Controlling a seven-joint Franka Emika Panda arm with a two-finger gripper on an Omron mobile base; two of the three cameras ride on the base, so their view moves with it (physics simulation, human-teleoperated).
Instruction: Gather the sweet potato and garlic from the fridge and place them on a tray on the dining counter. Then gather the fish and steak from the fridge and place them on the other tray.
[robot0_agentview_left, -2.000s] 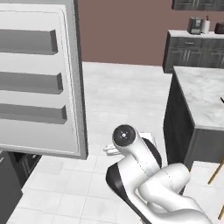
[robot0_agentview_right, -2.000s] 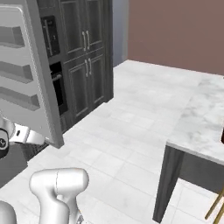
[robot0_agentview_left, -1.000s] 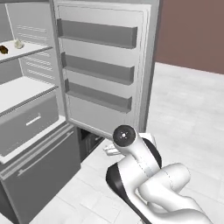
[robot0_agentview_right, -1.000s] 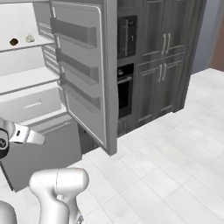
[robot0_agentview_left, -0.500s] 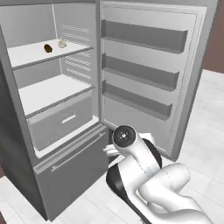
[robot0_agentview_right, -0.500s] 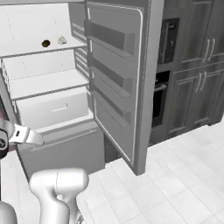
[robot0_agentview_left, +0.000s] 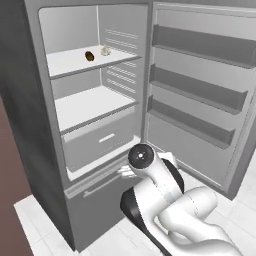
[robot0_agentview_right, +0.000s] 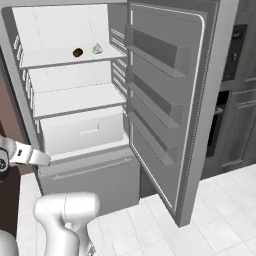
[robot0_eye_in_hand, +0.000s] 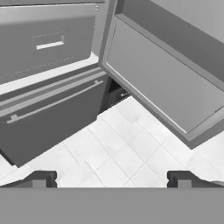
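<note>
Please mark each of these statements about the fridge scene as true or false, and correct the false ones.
1. The fridge door stands open. True.
2. A dark brown item and a pale item lie side by side on the top shelf. True; they look like the sweet potato and the garlic.
3. The gripper is shut on the pale item. False; its fingers stand wide apart with nothing between them, pointing down at the white tiled floor.
4. The door shelves hold several bottles. False; the door shelves hold nothing.
5. The middle shelf inside the fridge carries a fish. False; nothing lies on it.
</note>
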